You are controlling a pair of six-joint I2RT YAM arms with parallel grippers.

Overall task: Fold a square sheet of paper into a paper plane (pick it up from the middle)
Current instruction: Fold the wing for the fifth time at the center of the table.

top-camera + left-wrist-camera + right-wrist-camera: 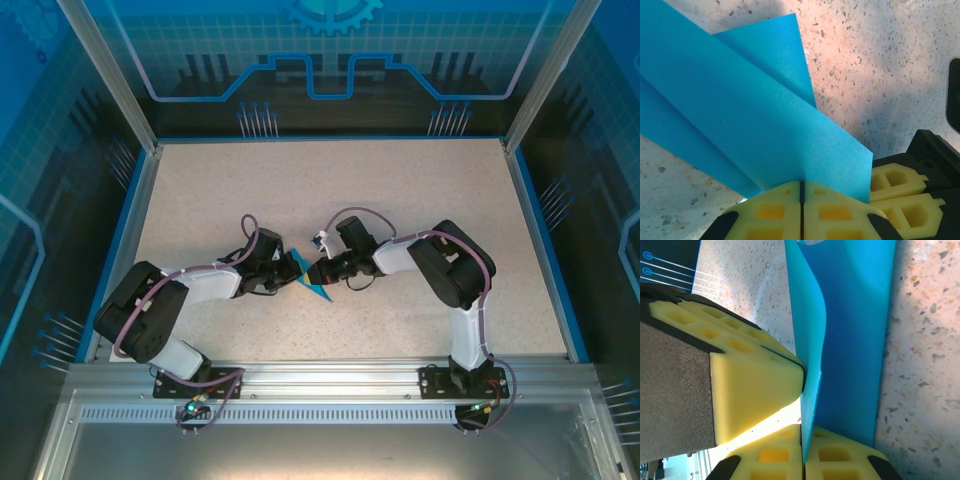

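Speckled bench (400,200): left hand (801,195) and right hand (802,437) each clamp the folded paper (755,115). Judged mid-fold; next needs coordinated creasing.

Robot lab cell: a left arm (165,310) and a right arm (455,270) are bolted side by side to an aluminium rail (320,378) at the near edge of a speckled table (330,190). Aluminium frame posts (110,75) hold blue panels (330,50) printed with gear and circuit-line graphics, enclosing the table on three sides. Exposed cables (358,210) loop along both arms, typical test-rig look.
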